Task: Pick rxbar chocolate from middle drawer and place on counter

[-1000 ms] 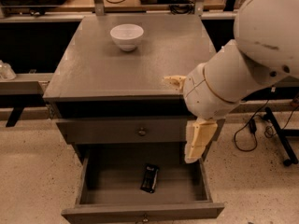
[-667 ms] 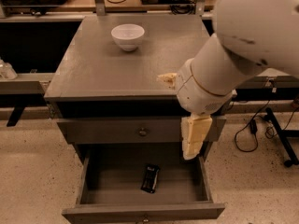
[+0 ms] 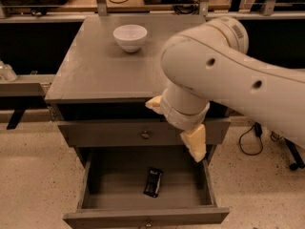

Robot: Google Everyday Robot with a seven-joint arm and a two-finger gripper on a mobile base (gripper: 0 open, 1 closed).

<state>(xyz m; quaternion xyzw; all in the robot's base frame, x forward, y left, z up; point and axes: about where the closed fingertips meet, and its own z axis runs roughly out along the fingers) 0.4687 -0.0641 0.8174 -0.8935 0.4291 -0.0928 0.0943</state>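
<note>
The rxbar chocolate (image 3: 153, 182), a small black wrapped bar, lies flat on the grey floor of the open middle drawer (image 3: 114, 187), a little right of centre. My gripper (image 3: 172, 130) hangs in front of the shut drawer above, over the open drawer's right rear part, above and to the right of the bar. Its cream fingers (image 3: 194, 144) are spread apart and hold nothing. The grey counter (image 3: 95, 66) tops the cabinet. My large white arm covers the counter's right side.
A white bowl (image 3: 130, 36) stands at the back of the counter. The shut drawer with a round knob (image 3: 146, 135) is just above the open one. A low shelf (image 3: 24, 85) is at the left. Cables (image 3: 250, 140) lie on the speckled floor at the right.
My arm has swung left across the view. The gripper has moved a little left in front of the cabinet. The bar and the drawer have not moved.
</note>
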